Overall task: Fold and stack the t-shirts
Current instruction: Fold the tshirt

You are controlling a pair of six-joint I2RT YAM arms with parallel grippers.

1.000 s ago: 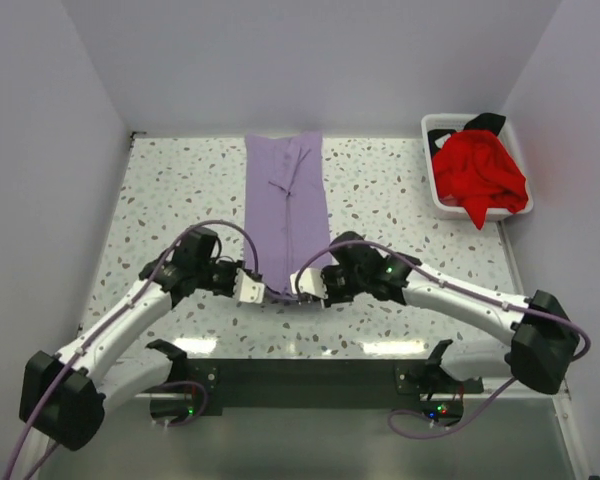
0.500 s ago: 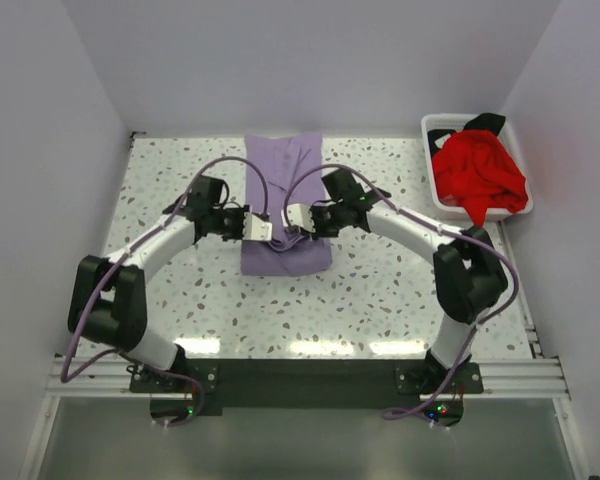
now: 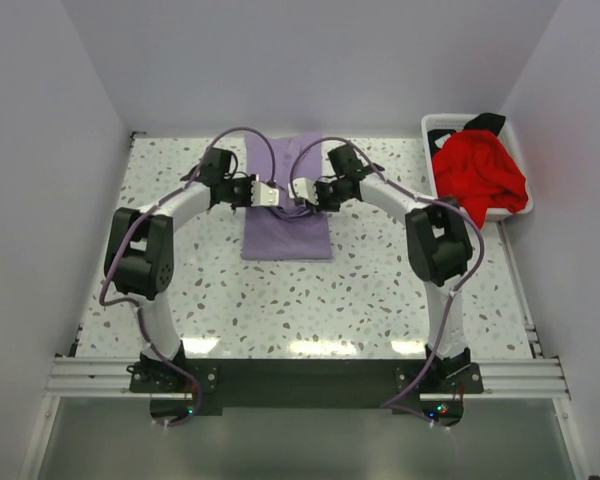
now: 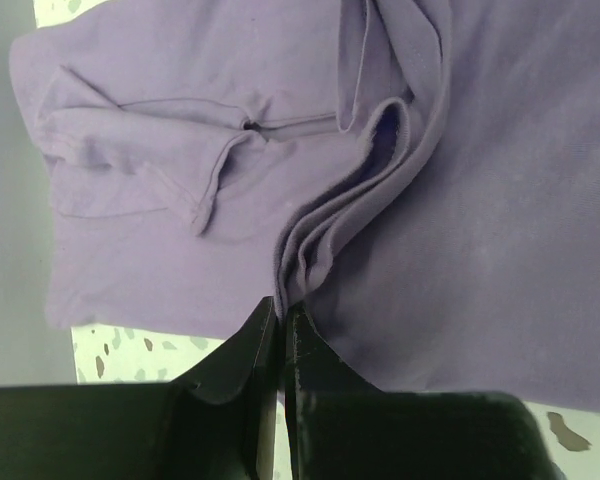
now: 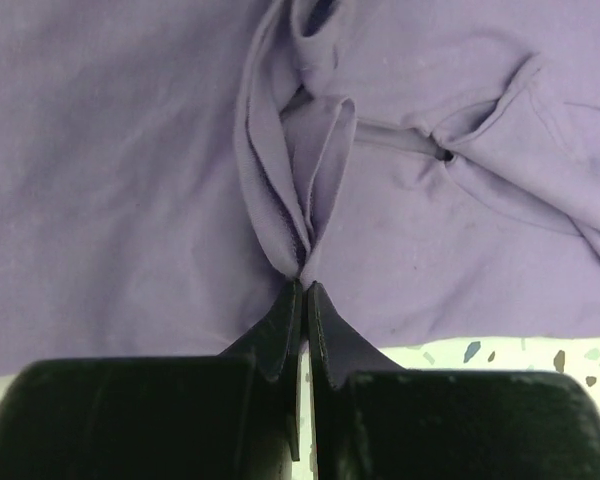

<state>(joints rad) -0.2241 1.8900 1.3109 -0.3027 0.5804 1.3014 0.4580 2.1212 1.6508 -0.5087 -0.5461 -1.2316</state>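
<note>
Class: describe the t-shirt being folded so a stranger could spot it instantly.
Start at the speckled table; near the middle of its far edge lies a lavender t-shirt, folded. Unlike the red t-shirt heaped in the white basket, it is pinched by the left fingers and right fingers.

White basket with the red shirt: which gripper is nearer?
Right. The right gripper pinches the lavender t-shirt left of the basket; the left gripper pinches it alongside, farther left.
</note>
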